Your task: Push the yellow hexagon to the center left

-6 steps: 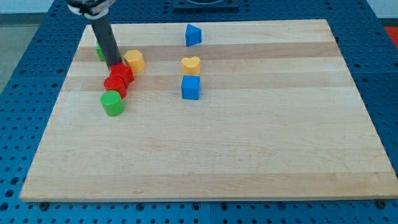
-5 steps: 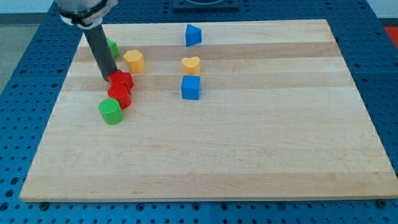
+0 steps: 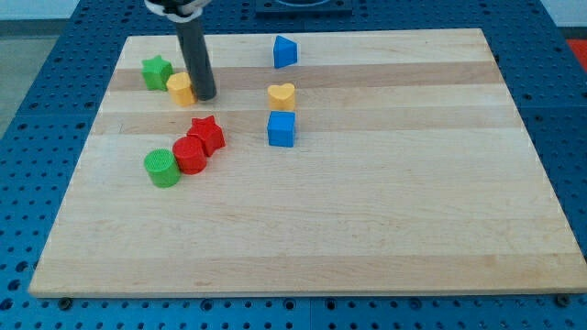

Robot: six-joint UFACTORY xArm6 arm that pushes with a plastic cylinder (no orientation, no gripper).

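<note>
The yellow hexagon [image 3: 180,89] lies near the board's upper left, partly hidden by my rod. My tip [image 3: 206,95] touches the hexagon's right side. A green star [image 3: 157,71] sits just to the upper left of the hexagon. Below the tip lie a red star [image 3: 207,134], a red cylinder [image 3: 191,155] and a green cylinder [image 3: 162,169], in a diagonal row.
A yellow heart [image 3: 282,96] sits above a blue cube [image 3: 282,129] near the top middle. A blue block [image 3: 285,51] lies near the top edge of the wooden board [image 3: 367,211].
My tip has moved from the left of the red blocks to the hexagon's right side. The hexagon has slid left. The red star and red cylinder have shifted right and down.
</note>
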